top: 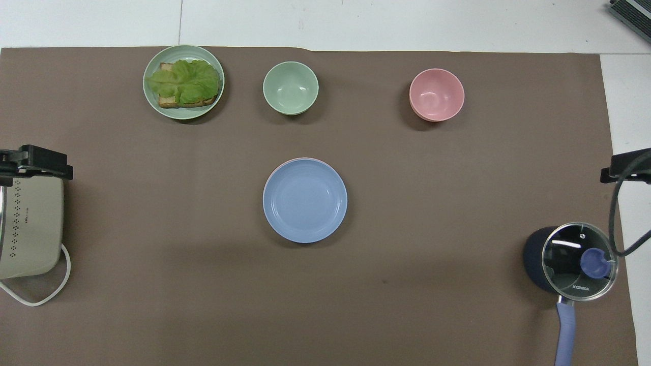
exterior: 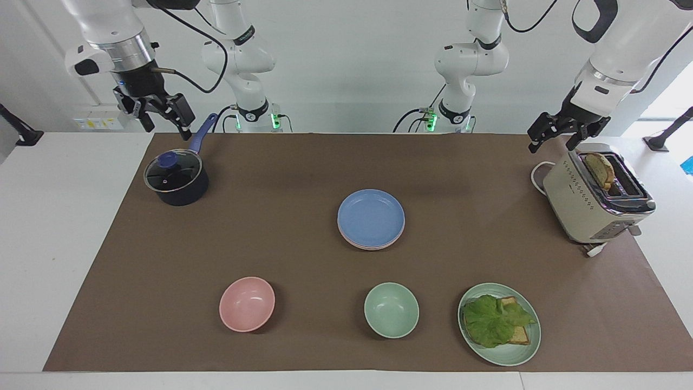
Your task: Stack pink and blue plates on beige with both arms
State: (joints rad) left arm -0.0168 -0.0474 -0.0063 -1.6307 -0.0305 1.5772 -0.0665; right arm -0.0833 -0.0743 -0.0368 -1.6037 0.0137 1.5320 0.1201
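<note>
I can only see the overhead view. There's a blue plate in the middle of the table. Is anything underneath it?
Observer: Yes. Seen from the side, the blue plate tops a stack, and the rim of a pink plate shows below it. I cannot make out a beige one.
Operator: What's the black thing at the edge, near the pot?
Observer: That's the right tool, up in the air, open and empty.
Operator: Is the toaster empty?
Observer: No, a bread slice stands in the slot of the toaster.
</note>
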